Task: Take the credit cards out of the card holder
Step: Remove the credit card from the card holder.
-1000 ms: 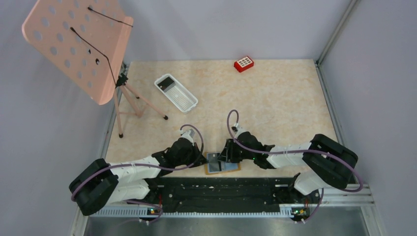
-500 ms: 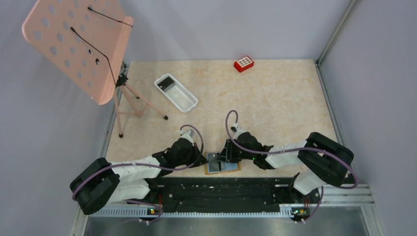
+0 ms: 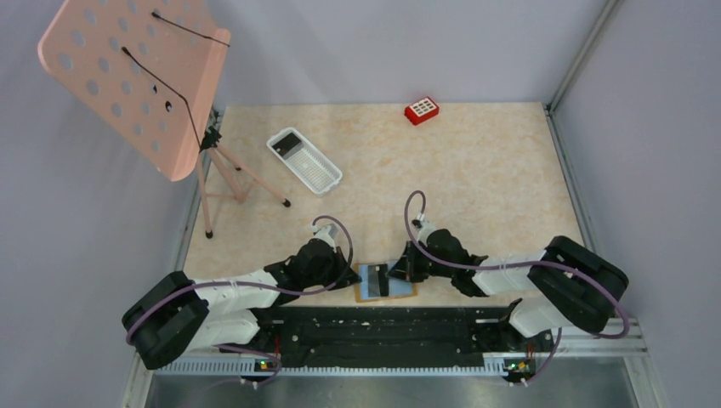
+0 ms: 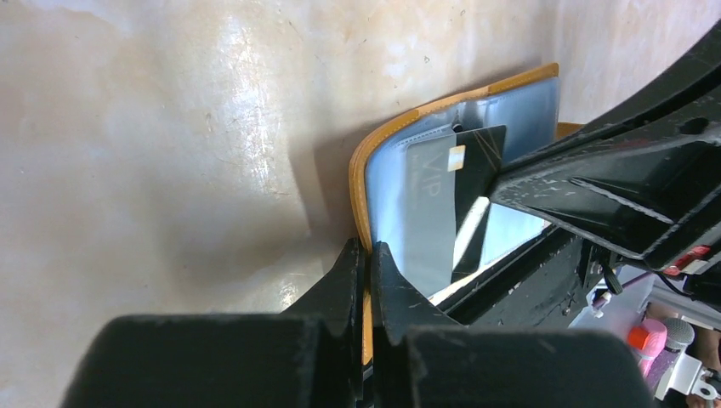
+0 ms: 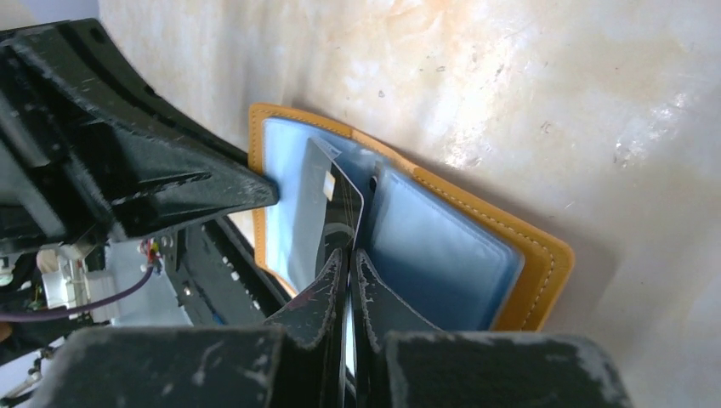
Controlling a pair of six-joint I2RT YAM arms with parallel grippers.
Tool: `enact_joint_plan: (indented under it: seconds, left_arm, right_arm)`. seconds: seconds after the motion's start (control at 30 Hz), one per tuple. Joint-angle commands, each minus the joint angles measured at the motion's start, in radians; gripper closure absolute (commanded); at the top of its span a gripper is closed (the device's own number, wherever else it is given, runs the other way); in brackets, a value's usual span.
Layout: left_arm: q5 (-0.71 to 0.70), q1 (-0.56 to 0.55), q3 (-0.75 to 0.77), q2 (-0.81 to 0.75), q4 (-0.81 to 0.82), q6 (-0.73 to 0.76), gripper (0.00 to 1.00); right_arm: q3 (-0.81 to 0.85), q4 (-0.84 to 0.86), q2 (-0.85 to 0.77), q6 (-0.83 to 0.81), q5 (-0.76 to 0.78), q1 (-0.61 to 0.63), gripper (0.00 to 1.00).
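white mesh tray [image 3: 304,159] sits on the left part of the bench [image 3: 476,170], and one black credit card [image 3: 290,142] lies flat in its far end. a small red box [image 3: 422,110] with white cells is up by the back edge, well apart from everything else. a pink perforated music stand [image 3: 136,76] leans over the left side.

now down to the near edge: the card holder [image 3: 387,280] is right between the two arms, lying open on the bench. it has a tan-brown stitched cover and light blue sleeves fanned inside. its left flap curls up off the surface in the left wrist view. a second credit card [image 5: 336,200], dark grey with a small gold chip [image 5: 328,189], stands tilted among the sleeves. its top corner is out in the open. how much of it sits inside a sleeve is hard to tell, with the glare on the plastic.

left jaws are clenched tight on the tan edge of the holder's left flap, pinning it. right jaws are clenched too, with the lower edge of that second credit card running straight in between them. it looks like a firm pinch on the card, just above the blue pages.
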Motion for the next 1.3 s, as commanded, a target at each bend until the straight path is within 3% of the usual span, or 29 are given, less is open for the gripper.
enact_joint_plan:
  seconds: [0.0, 0.27, 0.53, 0.57, 0.7, 0.83, 0.9, 1.07, 1.27]
  left_arm:
    - [-0.019, -0.001, -0.021, 0.014, -0.006, 0.013, 1.00]
    - [-0.015, -0.001, -0.006, 0.026, -0.014, 0.011, 1.00]
    - [-0.004, 0.000, 0.031, 0.007, -0.042, 0.016, 1.00]
    - [-0.006, -0.001, 0.038, 0.002, -0.051, 0.016, 0.96]
    - [0.010, -0.001, 0.069, -0.037, -0.082, 0.021, 0.65]
    - [0.001, 0.001, 0.162, -0.104, -0.183, 0.055, 0.53]
    - [-0.023, 0.001, 0.223, -0.147, -0.285, 0.087, 0.42]
    - [-0.059, 0.002, 0.375, -0.218, -0.450, 0.213, 0.40]
    - [0.042, 0.005, 0.490, -0.229, -0.537, 0.384, 0.43]
  right_arm:
    - [-0.025, 0.021, -0.082, -0.057, -0.058, -0.019, 1.00]
    - [-0.008, -0.150, -0.180, -0.081, -0.022, -0.058, 1.00]
    - [-0.010, -0.376, -0.395, -0.126, -0.015, -0.151, 1.00]
    - [-0.006, -0.398, -0.417, -0.131, -0.019, -0.160, 1.00]
    - [0.016, -0.455, -0.477, -0.152, -0.045, -0.186, 1.00]
    - [0.043, -0.463, -0.512, -0.184, -0.107, -0.199, 1.00]
    - [0.045, -0.439, -0.521, -0.205, -0.168, -0.200, 1.00]
    - [0.086, -0.479, -0.543, -0.281, -0.274, -0.200, 1.00]
    - [0.103, -0.446, -0.589, -0.296, -0.392, -0.200, 1.00]
